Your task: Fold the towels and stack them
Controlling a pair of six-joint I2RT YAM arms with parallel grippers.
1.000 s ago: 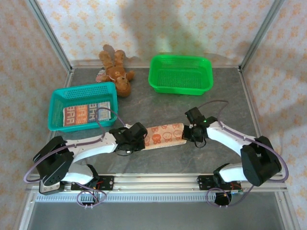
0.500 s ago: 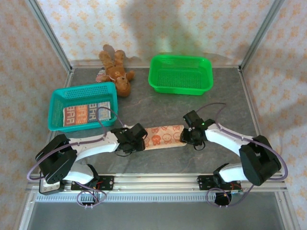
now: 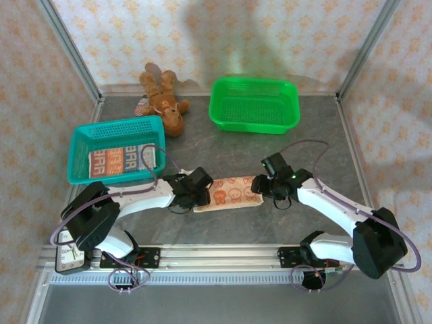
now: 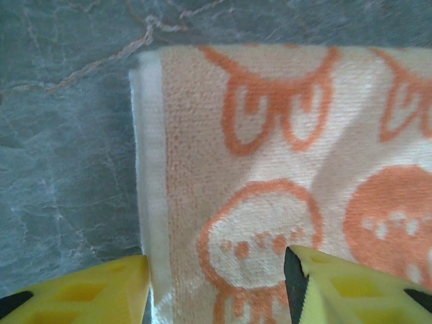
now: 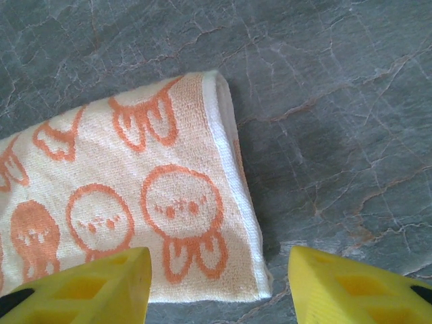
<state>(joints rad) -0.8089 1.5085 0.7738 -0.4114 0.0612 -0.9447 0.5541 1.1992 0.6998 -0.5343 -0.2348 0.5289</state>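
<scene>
A folded cream towel (image 3: 233, 193) with orange rabbit and jellyfish outlines lies flat on the grey table between my two arms. My left gripper (image 3: 202, 190) hovers over its left end, jaws open. In the left wrist view the towel (image 4: 270, 162) and its white hem run between the yellow fingertips (image 4: 88, 293); the left gripper (image 4: 216, 290) holds nothing. My right gripper (image 3: 260, 185) stands open over the right end. In the right wrist view the towel's folded corner (image 5: 155, 202) lies between the spread fingers of the right gripper (image 5: 219, 287). Another folded towel (image 3: 121, 160), orange and teal, lies in the teal basket.
The teal basket (image 3: 82, 138) stands at the left. A green basket (image 3: 254, 104) sits at the back middle. A brown teddy bear (image 3: 164, 100) lies at the back left. Metal frame posts and patterned walls enclose the table.
Both grippers have gone from shut to open and let go of the towel's ends. Both arms have shifted a little away from the near edge, and the towel now rests flat.
</scene>
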